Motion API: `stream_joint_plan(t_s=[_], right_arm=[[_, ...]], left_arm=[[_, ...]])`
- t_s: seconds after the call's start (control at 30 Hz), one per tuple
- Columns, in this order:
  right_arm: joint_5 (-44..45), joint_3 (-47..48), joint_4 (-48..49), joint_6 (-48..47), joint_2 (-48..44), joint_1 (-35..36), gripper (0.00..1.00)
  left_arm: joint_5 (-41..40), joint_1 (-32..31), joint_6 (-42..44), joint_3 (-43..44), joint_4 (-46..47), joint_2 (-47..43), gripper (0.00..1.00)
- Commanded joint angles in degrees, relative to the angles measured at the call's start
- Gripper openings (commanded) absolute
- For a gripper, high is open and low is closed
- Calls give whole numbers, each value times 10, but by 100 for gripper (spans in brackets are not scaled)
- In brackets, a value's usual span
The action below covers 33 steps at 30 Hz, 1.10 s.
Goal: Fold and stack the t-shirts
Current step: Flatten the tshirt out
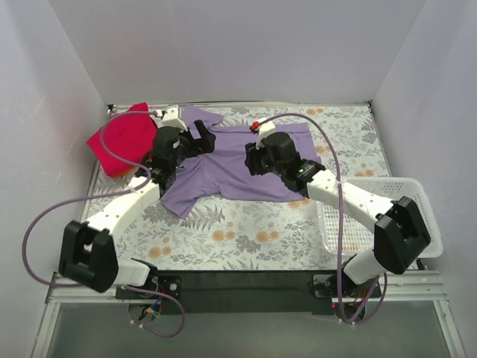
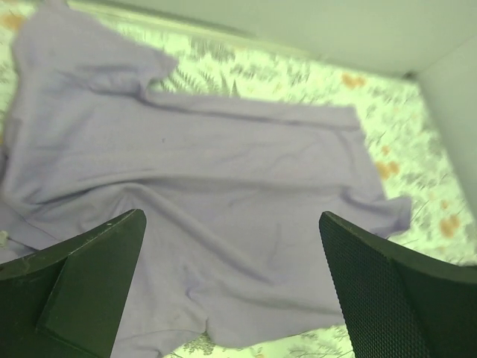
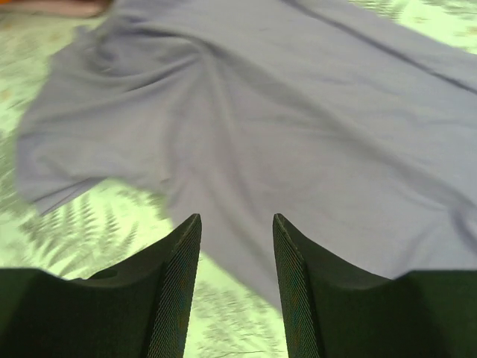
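Note:
The pale lavender t-shirt (image 1: 231,177) lies spread and wrinkled on the floral table, one sleeve toward the back left. The bright red t-shirt (image 1: 119,142) lies folded at the back left by the wall. My left gripper (image 1: 202,137) hovers over the lavender shirt's left part, wide open and empty; in the left wrist view (image 2: 231,246) the shirt (image 2: 223,164) fills the space between the fingers. My right gripper (image 1: 253,158) is over the shirt's middle, open and empty; in the right wrist view (image 3: 237,224) its tips sit above the shirt's edge (image 3: 298,112).
A white plastic mesh basket (image 1: 421,195) stands at the right edge, partly under the right arm. White walls close in the table at the left, back and right. The floral cloth (image 1: 238,235) shows bare in front of the shirt.

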Motion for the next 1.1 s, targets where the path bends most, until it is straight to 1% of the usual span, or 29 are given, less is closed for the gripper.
stream_joint_plan(t_s=[0.0, 0.07, 0.2, 0.27, 0.37, 0.5, 0.7, 0.8, 1.07], right_arm=[[-23, -32, 28, 16, 3, 51, 39], [-34, -24, 38, 19, 23, 93, 38], [-59, 11, 47, 21, 78, 152, 36], [-54, 23, 53, 21, 107, 176, 35], [-73, 44, 63, 25, 143, 189, 35], [-103, 66, 90, 25, 180, 201, 34], [-121, 115, 97, 26, 241, 206, 33], [-127, 143, 97, 29, 274, 208, 33], [-127, 190, 96, 29, 336, 210, 33]], left_arm=[[-64, -1, -23, -42, -52, -63, 96], [-85, 1, -32, -56, -91, -94, 96], [-111, 4, -49, -95, -108, -150, 96], [-122, 4, -50, -110, -117, -181, 97], [-144, 5, -55, -120, -139, -209, 98], [-157, 6, -69, -145, -135, -232, 98], [-253, 10, -68, -157, -148, -231, 98], [-249, 18, -67, -159, -148, -220, 98], [-233, 28, -62, -167, -135, -237, 98]])
